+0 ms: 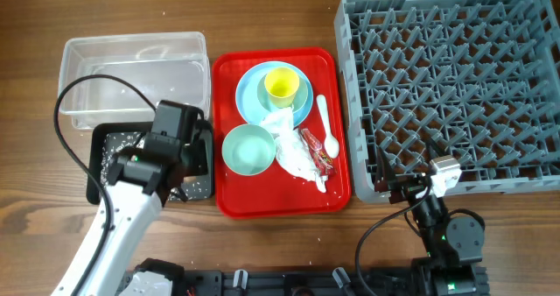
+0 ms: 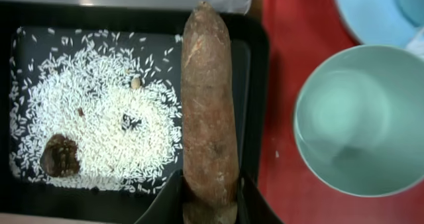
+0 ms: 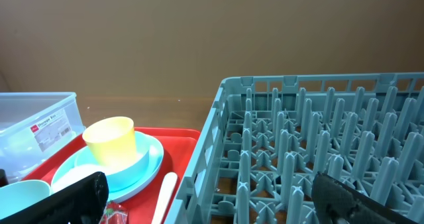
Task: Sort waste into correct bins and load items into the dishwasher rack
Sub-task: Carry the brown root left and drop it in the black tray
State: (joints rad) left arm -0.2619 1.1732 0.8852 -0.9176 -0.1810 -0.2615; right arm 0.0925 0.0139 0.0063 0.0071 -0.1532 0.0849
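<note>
left wrist | brown food stick (image 2: 207, 98) clenched by left gripper (image 2: 209, 201) over black tray (image 2: 256, 58) | to be released low | right gripper (image 3: 209, 187) spread, empty

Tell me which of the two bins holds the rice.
The black tray: white grains cover its floor, under the left gripper holding the brown stick. The clear tub shows none.

Brown wood-grain table (image 1: 262, 16) w/ plain brown wall (image 3: 199, 32) behind it; even, soft light thruout.
</note>
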